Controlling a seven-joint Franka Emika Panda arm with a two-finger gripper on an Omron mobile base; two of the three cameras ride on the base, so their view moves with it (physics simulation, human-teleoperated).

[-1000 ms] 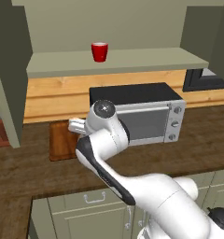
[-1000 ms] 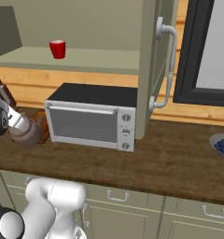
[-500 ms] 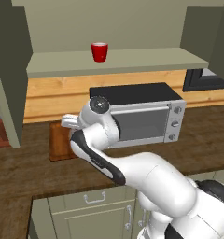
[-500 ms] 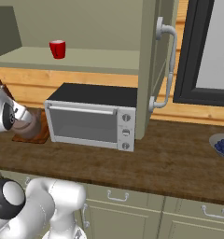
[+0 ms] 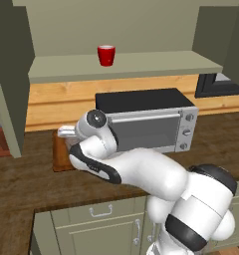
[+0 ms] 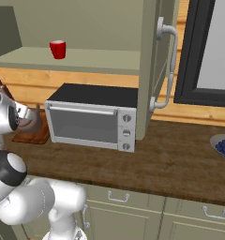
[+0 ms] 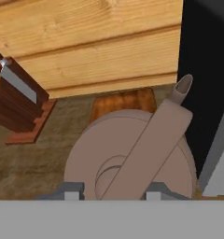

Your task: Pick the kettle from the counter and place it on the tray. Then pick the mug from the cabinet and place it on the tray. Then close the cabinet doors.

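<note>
- The small squat brownish-grey metal kettle sits right under the hand, over the flat reddish-brown wooden tray, just left of the black-and-silver toaster oven on the dark wood-grain tabletop.
- The hand is clamped across the kettle's arched top handle, one fingertip on each side; I judge the grip firm.
- Whether the kettle base touches the tray cannot be told, so lower straight down until it rests before letting go.
- Keep the spout clear of the oven's side, which stands just beside it, and of the dark wooden knife block at far left.
- Open the fingers fully, then lift straight up so they do not snag the handle.
- Next target: the small bright red mug on the pale green cabinet shelf, above the oven.
</note>
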